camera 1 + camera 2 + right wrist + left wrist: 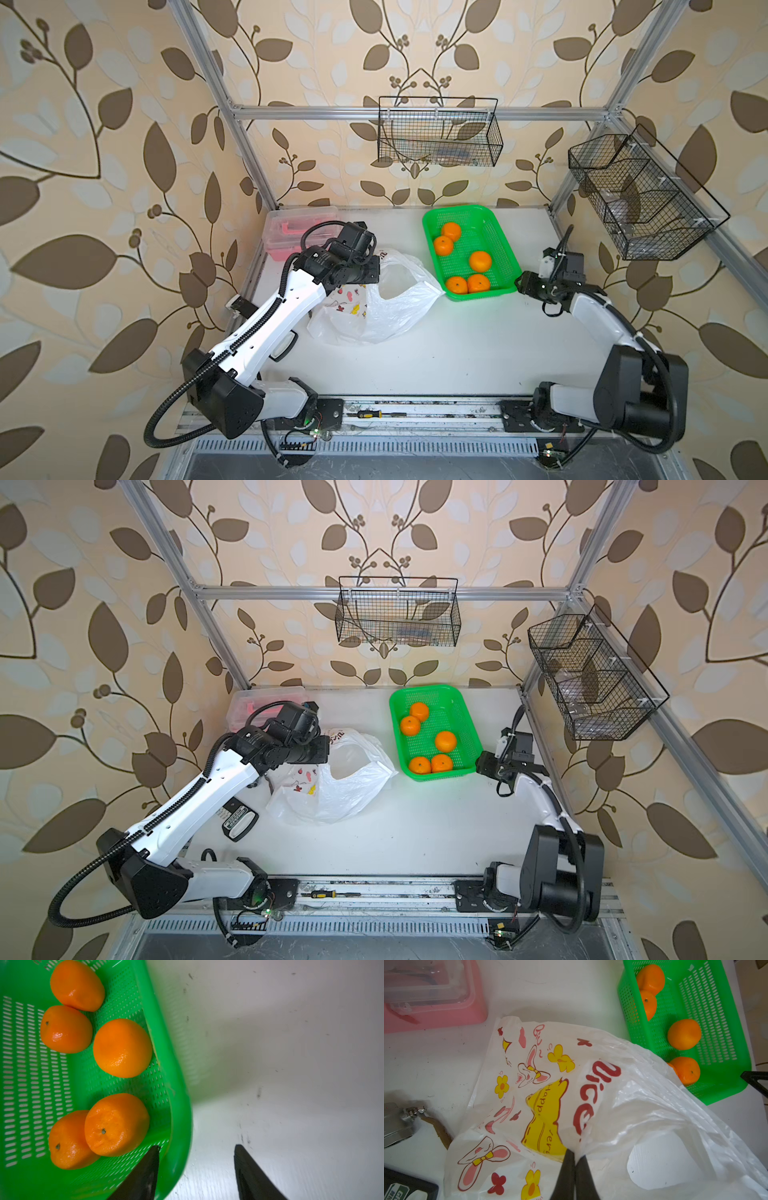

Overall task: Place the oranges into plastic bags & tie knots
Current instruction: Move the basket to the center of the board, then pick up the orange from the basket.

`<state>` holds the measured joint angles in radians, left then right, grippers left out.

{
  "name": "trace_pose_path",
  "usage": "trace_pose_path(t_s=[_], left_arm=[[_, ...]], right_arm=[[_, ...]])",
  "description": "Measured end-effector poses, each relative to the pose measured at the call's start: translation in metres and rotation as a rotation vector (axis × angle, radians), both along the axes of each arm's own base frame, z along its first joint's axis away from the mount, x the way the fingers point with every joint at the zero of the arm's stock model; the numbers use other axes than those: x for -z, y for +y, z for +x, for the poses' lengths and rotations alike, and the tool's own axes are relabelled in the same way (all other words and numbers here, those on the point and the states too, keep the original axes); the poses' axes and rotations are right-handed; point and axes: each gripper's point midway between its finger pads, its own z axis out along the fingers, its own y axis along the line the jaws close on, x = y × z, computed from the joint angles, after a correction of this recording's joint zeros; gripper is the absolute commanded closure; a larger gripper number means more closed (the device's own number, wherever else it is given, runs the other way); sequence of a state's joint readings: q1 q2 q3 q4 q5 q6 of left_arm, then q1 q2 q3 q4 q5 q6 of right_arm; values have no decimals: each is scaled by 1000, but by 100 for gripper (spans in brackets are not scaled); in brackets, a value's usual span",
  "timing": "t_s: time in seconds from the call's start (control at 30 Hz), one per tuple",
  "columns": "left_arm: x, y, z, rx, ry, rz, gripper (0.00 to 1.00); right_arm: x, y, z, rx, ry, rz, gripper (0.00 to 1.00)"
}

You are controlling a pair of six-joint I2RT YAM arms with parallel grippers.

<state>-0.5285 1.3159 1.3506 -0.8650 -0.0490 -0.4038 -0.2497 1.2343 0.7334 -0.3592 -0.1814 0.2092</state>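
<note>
Several oranges (480,260) (122,1048) lie in a green mesh basket (455,210) (180,1095) at the back right of the table. The plastic bag (395,307) (643,1105) lies crumpled left of the basket, cartoon side up, its mouth gaping. My left gripper (576,1155) is shut on a fold of the bag by the yellow patch; in both top views its wrist hides the fingers. My right gripper (197,1147) (519,282) is open at the basket's near right corner. One finger (145,1169) is inside the rim near an orange (116,1124), the other outside over the table.
A pink box with a clear lid (291,232) stands at the back left. A black device (239,825) lies under my left arm. Two black wire baskets (440,133) (640,195) hang on the walls. A screwdriver (368,414) rests on the front rail.
</note>
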Motion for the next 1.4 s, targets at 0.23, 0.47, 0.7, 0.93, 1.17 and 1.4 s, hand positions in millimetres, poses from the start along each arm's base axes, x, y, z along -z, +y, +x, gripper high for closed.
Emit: trace_pose_path(t_s=[0.23, 0.47, 0.7, 0.93, 1.17, 1.4], left_arm=[[-5, -9, -1, 32, 6, -34, 100], [-5, -13, -4, 50, 28, -69, 100], [-6, -19, -7, 43, 51, -115, 100], [-6, -20, -7, 38, 53, -122, 100], [-8, -23, -6, 46, 51, -142, 100], [-11, -27, -6, 55, 51, -160, 100]], right_arm=[[-22, -9, -40, 98, -53, -69, 27], [-86, 59, 0, -138, -114, -123, 15], [-52, 88, 52, -224, 43, -151, 13], [-1, 86, 80, -221, 174, -172, 13], [34, 82, 101, -209, 234, -183, 14], [60, 81, 116, -208, 259, -184, 22]])
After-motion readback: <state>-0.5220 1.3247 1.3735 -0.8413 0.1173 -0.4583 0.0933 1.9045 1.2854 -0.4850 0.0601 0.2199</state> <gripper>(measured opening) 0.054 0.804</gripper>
